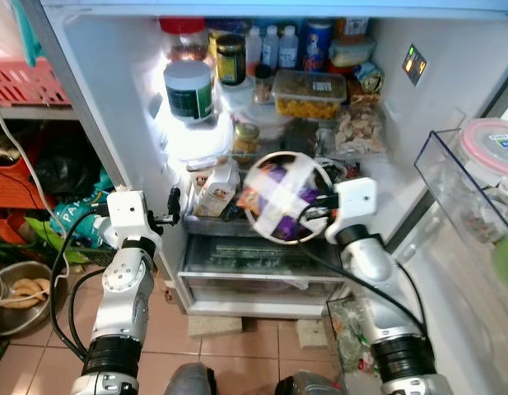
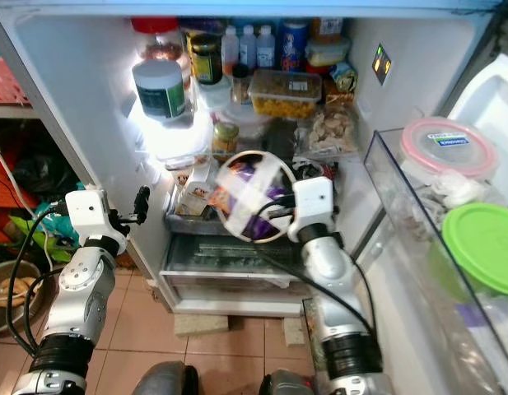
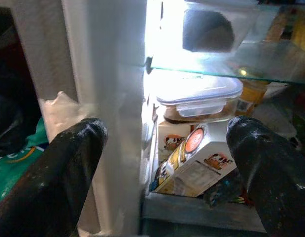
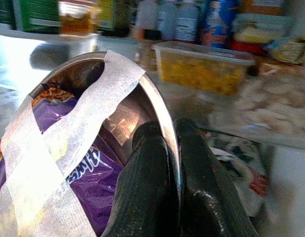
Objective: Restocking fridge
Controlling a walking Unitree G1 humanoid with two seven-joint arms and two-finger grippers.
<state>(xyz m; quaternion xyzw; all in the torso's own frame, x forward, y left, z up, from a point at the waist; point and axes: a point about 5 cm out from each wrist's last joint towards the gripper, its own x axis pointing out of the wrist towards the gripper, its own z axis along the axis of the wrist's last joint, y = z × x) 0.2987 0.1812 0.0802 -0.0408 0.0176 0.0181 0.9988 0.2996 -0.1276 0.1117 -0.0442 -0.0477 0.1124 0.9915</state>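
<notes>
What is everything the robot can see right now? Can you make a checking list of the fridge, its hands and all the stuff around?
Surface: glass fridge shelf, crowded with food; tiled floor below.
Job's things: steel bowl crossed with tape strips, purple packet inside, tilted in front of the middle shelf.
Clutter: yellow food tub, white-lidded green jar, milk carton lying on its side.
Grippers: right gripper shut on the bowl's rim; left gripper open at the fridge's left wall.
Cables: black cables run along both arms.
Surroundings: door bin with a green lid; pink basket on the left.
</notes>
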